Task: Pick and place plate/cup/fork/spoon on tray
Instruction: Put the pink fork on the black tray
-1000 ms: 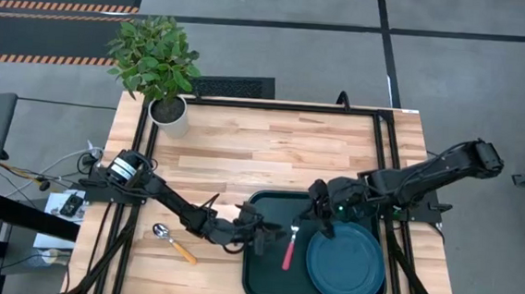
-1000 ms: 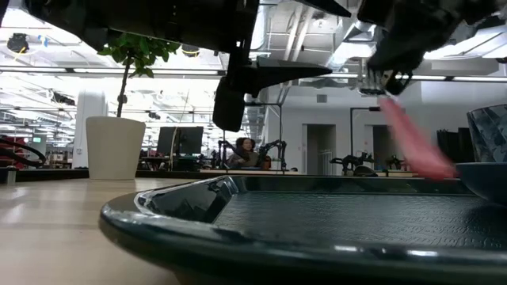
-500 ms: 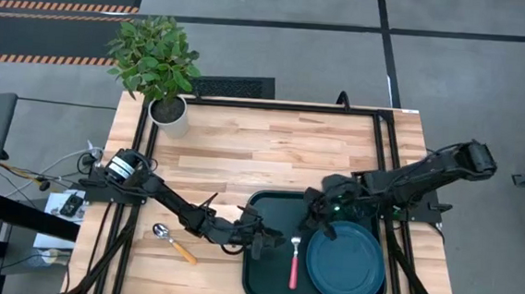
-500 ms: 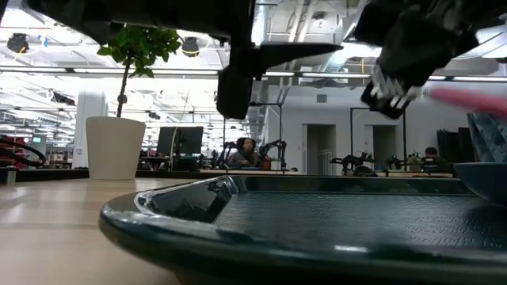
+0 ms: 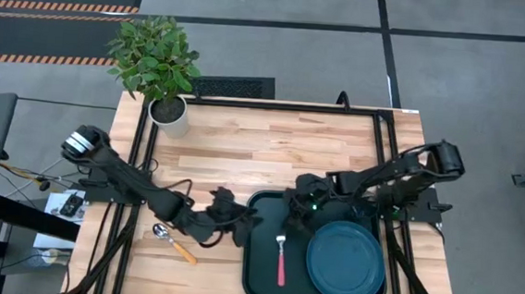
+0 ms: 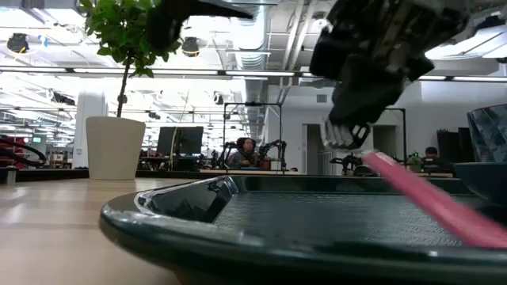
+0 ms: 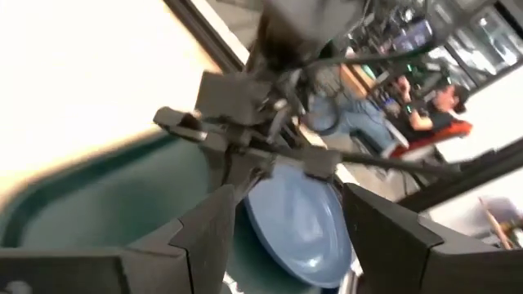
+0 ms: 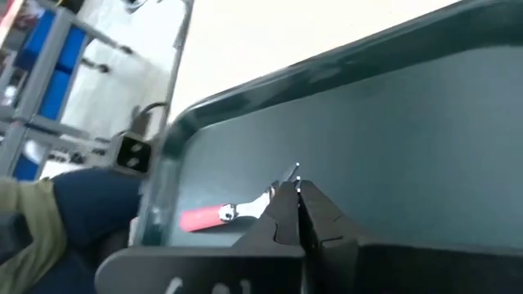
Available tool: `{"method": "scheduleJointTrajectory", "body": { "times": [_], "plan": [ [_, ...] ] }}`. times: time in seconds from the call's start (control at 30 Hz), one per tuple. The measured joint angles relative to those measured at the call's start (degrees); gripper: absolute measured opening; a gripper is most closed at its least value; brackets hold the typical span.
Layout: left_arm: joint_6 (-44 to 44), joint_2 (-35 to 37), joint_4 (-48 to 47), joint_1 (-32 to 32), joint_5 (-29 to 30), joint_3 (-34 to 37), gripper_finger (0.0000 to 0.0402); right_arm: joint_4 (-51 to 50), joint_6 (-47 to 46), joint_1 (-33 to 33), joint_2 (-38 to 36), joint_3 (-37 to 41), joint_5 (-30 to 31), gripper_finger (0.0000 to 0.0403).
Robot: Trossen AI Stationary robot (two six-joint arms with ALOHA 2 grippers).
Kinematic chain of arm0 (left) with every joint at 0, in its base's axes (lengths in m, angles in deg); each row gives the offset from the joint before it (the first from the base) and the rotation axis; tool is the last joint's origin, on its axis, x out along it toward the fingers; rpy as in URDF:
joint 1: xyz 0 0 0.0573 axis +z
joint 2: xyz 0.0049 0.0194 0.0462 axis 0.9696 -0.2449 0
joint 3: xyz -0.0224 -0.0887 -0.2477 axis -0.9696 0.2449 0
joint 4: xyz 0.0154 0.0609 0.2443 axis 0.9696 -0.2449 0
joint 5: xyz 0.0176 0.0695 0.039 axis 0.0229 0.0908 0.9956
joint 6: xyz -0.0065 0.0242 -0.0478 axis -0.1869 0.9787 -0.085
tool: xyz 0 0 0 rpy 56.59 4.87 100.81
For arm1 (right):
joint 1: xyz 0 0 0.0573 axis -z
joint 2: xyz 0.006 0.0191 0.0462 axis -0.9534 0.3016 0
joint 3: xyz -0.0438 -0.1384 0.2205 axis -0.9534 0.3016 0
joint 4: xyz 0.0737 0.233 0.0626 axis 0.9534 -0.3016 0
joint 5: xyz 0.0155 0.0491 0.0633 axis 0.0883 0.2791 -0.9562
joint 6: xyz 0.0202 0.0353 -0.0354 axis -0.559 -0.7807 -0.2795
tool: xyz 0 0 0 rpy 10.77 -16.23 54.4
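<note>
The dark green tray [image 5: 267, 208] lies at the table's near right. The teal plate [image 5: 345, 262] lies on its right half. The red-handled fork [image 5: 281, 264] is over the tray's left half, handle toward the near edge. My right gripper [image 5: 289, 225] is shut at its tine end. My left gripper [image 5: 239, 221] hangs open and empty by the tray's left rim, its fingers [image 7: 204, 237] partly apart. The orange-handled spoon [image 5: 174, 244] lies on the bare wood left of the tray. A smoky cup [image 6: 487, 133] shows beyond the plate in the low view. My right gripper pinches the fork's metal tine end [image 8: 268, 198] between its two shut fingers [image 8: 315, 214]; the tines show past the fingers. It comes slanting down from the table's right. The fork slants down from the gripper [image 6: 348, 138], its red handle end [image 6: 467, 229] low at the tray floor.
A white pot with a green plant [image 5: 168, 113] stands at the far left corner. The black frame rails [image 5: 382, 155] run along the table's sides. Bare wood [image 5: 262, 156] lies between the pot and the tray.
My right gripper has carried the fork toward the table's left and lowered it. The fork was raised half a second ago and still slants, handle end down at the tray. My left gripper has drawn back off the tray toward the left.
</note>
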Motion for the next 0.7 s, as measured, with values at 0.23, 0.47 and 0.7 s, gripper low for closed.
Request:
{"method": "scheduleJointTrajectory", "body": {
  "times": [0.23, 0.47, 0.7],
  "plan": [
    [1.34, 1.37, -0.74, -2.03, 3.59, 0.0, 0.0213, 0.45, -0.04, 1.63, 3.83, -0.13, -2.81, 0.0],
    [-0.42, 1.4, -2.88, -1.97, 4.44, 0.0, 0.0213, 2.64, -2.71, 0.56, 8.35, -0.06, -2.29, 0.0002],
    [-0.56, 1.4, -2.99, -1.97, 4.46, 0.0, 0.0213, 2.88, -3.39, 0.65, 9.14, -0.02, 1.55, 0.0029]
  ]
}}
